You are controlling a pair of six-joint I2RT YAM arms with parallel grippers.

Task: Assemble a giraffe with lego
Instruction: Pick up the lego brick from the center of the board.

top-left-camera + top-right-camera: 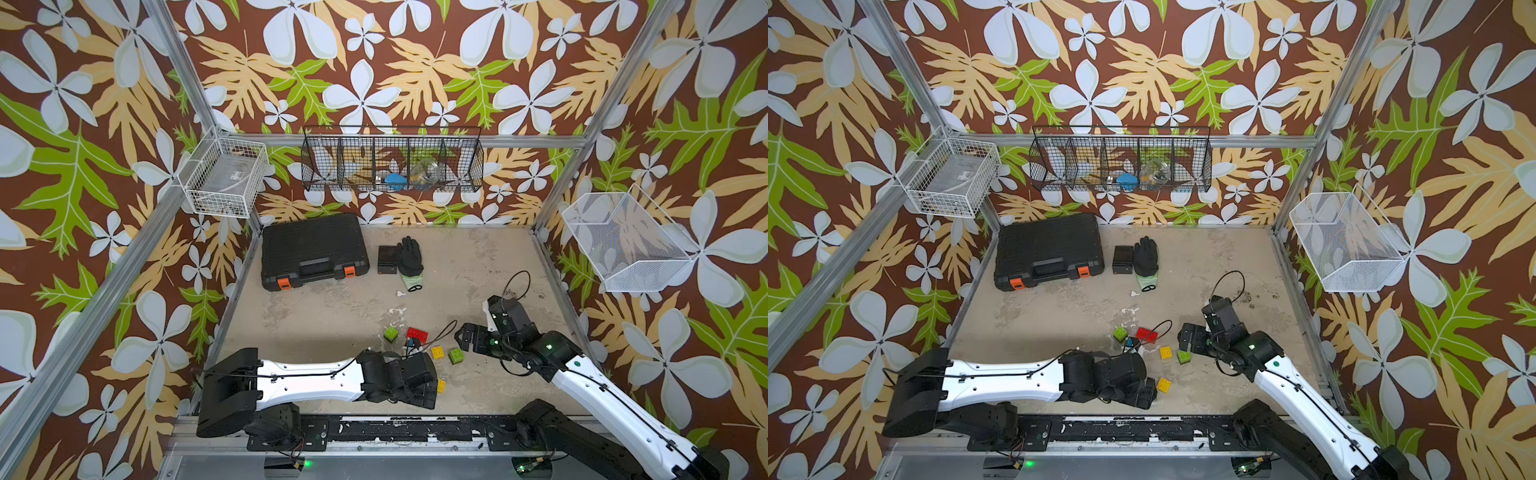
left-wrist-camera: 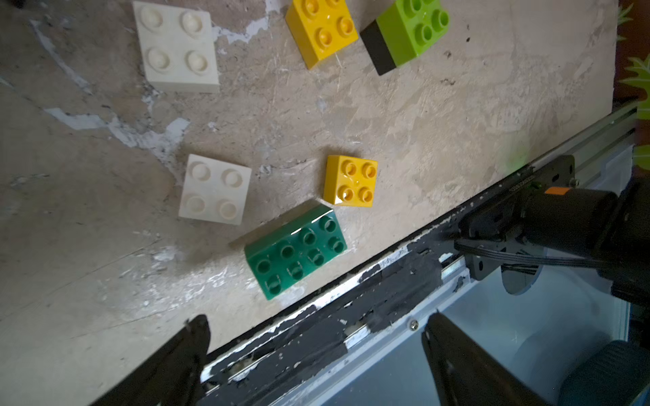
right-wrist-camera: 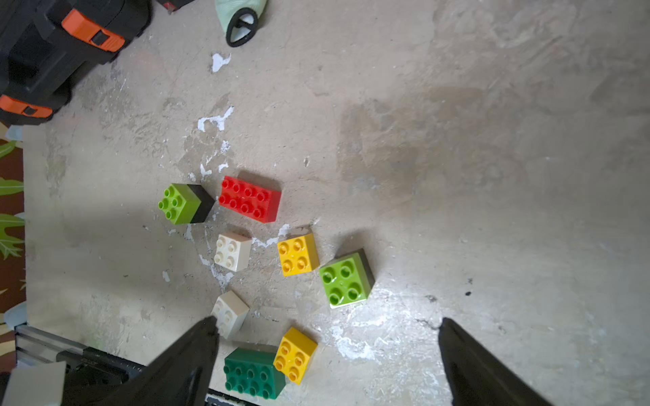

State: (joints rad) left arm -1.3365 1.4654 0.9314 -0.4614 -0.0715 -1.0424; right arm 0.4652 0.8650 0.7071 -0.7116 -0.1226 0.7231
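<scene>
My left jaws, right jaws wide, empty. Left nearer: dark green brick [image 2: 295, 251] at 12 o'clock, lengthwise along counter [image 2: 422, 123] edge.

Left end effector [image 2: 316, 318] spread wide (empty); dark green brick [image 2: 296, 252] just beside yellow brick [image 2: 350, 181], white brick [image 2: 214, 189] near.

lego [image 3: 298, 254] scattered on table [image 1: 457, 270], front centre | case [image 1: 313, 251] back left | glove [image 1: 409, 257] right of case, small box [image 1: 387, 259] between

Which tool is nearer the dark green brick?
Left. The left tool hovers open directly by the dark green brick; the right tool, also open, is farther away, beyond a lime-and-black brick.
</scene>
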